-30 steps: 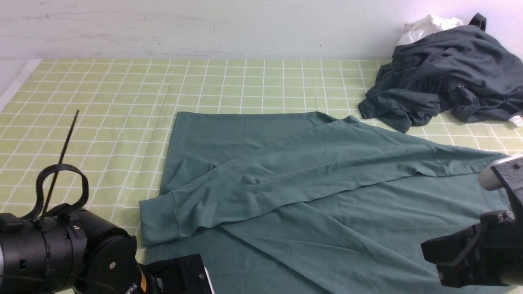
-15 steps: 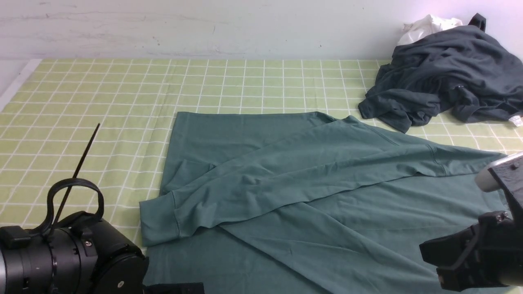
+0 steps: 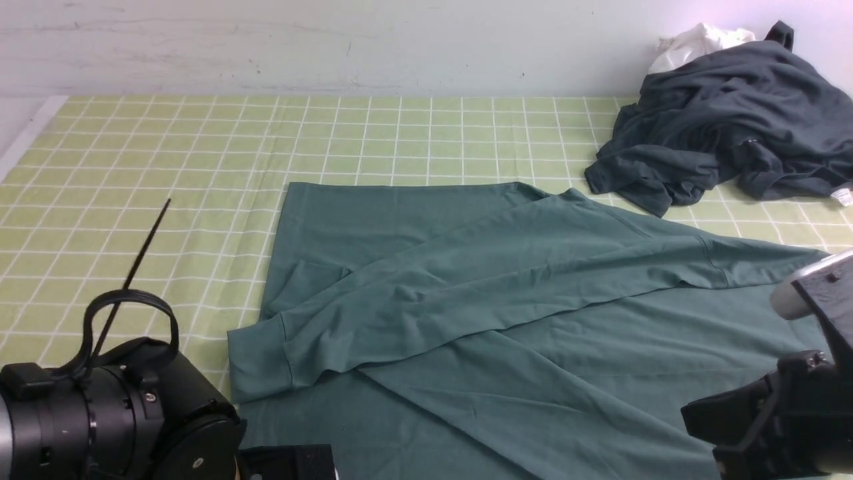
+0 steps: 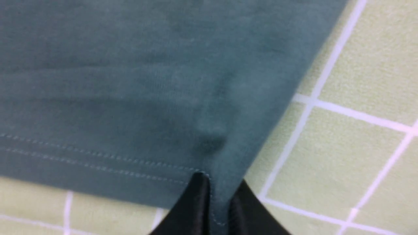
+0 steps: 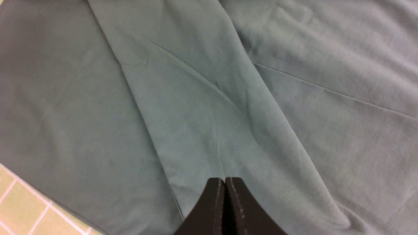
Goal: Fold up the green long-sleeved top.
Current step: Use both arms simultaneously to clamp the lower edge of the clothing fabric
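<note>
Since a second ago my left arm has swung rightward; the left gripper now pinches the hem corner of the green long-sleeved top, spread on the checked tablecloth. My right gripper is closed above a sleeve fold. Farther back, the dark garment bears a white tag too small to read; a white cloth lies behind.

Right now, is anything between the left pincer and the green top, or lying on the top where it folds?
Nothing visible. The left pincer is pinching the hem corner of the green top, cloth between its tips. Nothing lies on the top; the dark grey garment sits at the far right, off it.
</note>
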`<action>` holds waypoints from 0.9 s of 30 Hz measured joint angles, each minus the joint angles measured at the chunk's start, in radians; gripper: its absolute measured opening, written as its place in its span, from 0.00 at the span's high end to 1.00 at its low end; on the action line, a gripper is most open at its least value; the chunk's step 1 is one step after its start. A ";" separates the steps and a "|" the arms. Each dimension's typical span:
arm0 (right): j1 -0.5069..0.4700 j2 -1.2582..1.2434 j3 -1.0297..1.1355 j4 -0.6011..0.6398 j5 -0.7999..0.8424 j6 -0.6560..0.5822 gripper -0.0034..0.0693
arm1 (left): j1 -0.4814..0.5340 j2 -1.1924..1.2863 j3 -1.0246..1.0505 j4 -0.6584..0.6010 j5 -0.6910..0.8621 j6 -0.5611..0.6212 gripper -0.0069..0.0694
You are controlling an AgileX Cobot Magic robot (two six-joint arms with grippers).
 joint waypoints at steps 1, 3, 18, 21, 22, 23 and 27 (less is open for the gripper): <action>0.000 -0.012 -0.005 0.003 0.009 -0.049 0.97 | -0.001 -0.028 -0.028 0.001 0.041 -0.014 0.88; 0.000 -0.037 -0.027 0.013 0.017 -0.121 0.97 | -0.001 -0.066 -0.058 0.009 0.076 -0.021 0.88; 0.000 -0.009 -0.190 -0.396 0.125 -0.428 0.83 | 0.122 -0.136 -0.108 -0.003 0.068 -0.136 0.88; 0.000 0.077 -0.146 -0.707 0.179 -0.426 0.74 | 0.124 -0.136 -0.111 -0.016 0.069 -0.151 0.88; 0.000 0.104 -0.132 -0.783 0.182 -0.417 0.72 | 0.124 -0.136 -0.111 -0.023 0.069 -0.151 0.88; 0.000 0.133 -0.120 -0.852 0.182 -0.398 0.70 | 0.124 -0.136 -0.111 -0.026 0.069 -0.151 0.88; -0.015 0.230 -0.092 -1.034 0.171 -0.319 0.67 | 0.124 -0.136 -0.111 -0.033 0.069 -0.151 0.88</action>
